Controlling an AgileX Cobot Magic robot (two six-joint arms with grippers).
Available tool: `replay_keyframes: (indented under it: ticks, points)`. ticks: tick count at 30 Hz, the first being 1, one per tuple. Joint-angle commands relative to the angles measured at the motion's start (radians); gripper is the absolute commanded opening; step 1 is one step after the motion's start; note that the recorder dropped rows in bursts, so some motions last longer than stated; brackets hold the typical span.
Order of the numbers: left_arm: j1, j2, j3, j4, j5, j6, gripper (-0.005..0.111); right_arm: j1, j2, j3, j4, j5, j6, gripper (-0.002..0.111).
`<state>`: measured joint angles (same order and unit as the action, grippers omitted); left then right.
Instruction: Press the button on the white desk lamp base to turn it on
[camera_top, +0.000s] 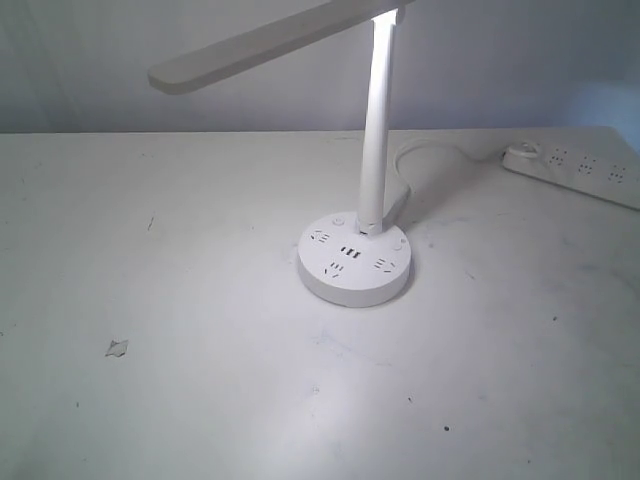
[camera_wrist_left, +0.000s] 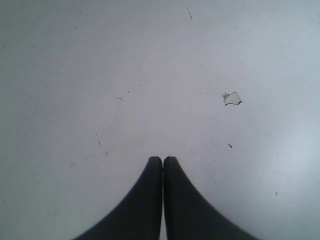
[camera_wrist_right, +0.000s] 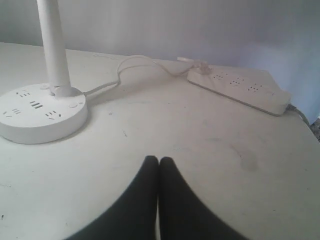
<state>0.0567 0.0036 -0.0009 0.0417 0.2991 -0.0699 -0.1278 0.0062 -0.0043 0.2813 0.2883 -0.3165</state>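
The white desk lamp base (camera_top: 354, 262) is a round puck with socket slots and three dark USB ports (camera_top: 349, 252), standing mid-table. Its slim pole (camera_top: 377, 120) rises to a long flat bar head (camera_top: 255, 45), brightly lit where head and pole meet. In the right wrist view the base (camera_wrist_right: 42, 114) and pole (camera_wrist_right: 53, 45) lie well off from my right gripper (camera_wrist_right: 158, 159), which is shut on nothing. My left gripper (camera_wrist_left: 162, 159) is shut too, over bare tabletop. Neither gripper shows in the exterior view.
A long white power strip (camera_top: 580, 172) lies at the back right, also seen as the strip (camera_wrist_right: 239, 90) in the right wrist view. The lamp's cord (camera_wrist_right: 140, 64) loops toward it. A small scrap (camera_top: 117, 348) lies front left, the same scrap (camera_wrist_left: 232, 98) near my left gripper.
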Motion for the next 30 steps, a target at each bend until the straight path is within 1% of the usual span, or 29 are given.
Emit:
replay_keyframes:
  ticks: [1, 6, 9, 16, 19, 30]
  points:
    - [0.001, -0.004, 0.001, -0.009, 0.007, -0.002, 0.0, -0.006, -0.006, 0.004, -0.014, 0.003, -0.011, 0.0]
    - [0.001, -0.004, 0.001, -0.009, 0.007, -0.002, 0.0, -0.006, -0.006, 0.004, -0.026, 0.006, -0.011, 0.0]
    - [0.001, -0.004, 0.001, -0.009, 0.007, -0.002, 0.0, -0.006, -0.006, 0.004, -0.081, 0.078, -0.018, 0.0]
    - [0.001, -0.004, 0.001, -0.009, 0.007, -0.002, 0.0, -0.006, -0.006, 0.004, -0.072, 0.077, -0.016, 0.0]
    - [0.001, -0.004, 0.001, -0.009, 0.007, -0.002, 0.0, -0.006, -0.006, 0.004, -0.028, 0.077, -0.016, 0.0]
    - [0.001, -0.004, 0.001, -0.009, 0.007, -0.002, 0.0, -0.006, -0.006, 0.004, -0.024, 0.077, -0.016, 0.0]
